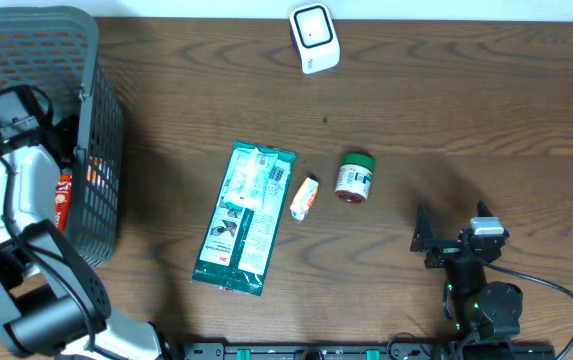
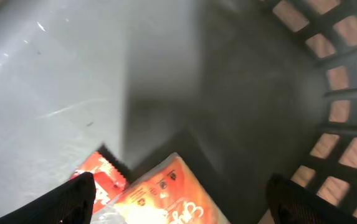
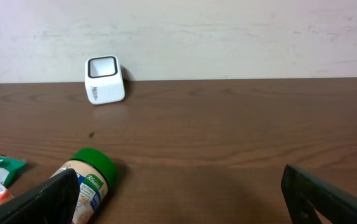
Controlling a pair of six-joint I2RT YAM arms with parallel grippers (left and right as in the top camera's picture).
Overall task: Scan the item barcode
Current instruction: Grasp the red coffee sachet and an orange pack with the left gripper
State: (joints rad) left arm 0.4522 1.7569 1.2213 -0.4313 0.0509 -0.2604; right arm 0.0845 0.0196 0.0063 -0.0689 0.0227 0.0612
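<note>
My left gripper (image 2: 181, 208) is down inside the grey basket (image 1: 104, 115), and its jaws are open. An orange snack packet (image 2: 166, 193) lies on the basket floor below and between the fingers, with a gap to the right finger (image 2: 296, 202). From overhead the packet shows as a red strip (image 1: 63, 198) through the basket's open top. The white barcode scanner (image 1: 314, 38) stands at the table's far edge, also in the right wrist view (image 3: 105, 79). My right gripper (image 1: 424, 240) rests open and empty near the front right, its jaws (image 3: 181, 199) facing the scanner.
A green flat packet (image 1: 244, 217), a small tube (image 1: 305, 197) and a green-lidded jar (image 1: 354, 178) lie mid-table. The jar (image 3: 88, 180) is just left of my right gripper's left finger. The basket's lattice wall (image 2: 346, 93) rises to the right of my left gripper.
</note>
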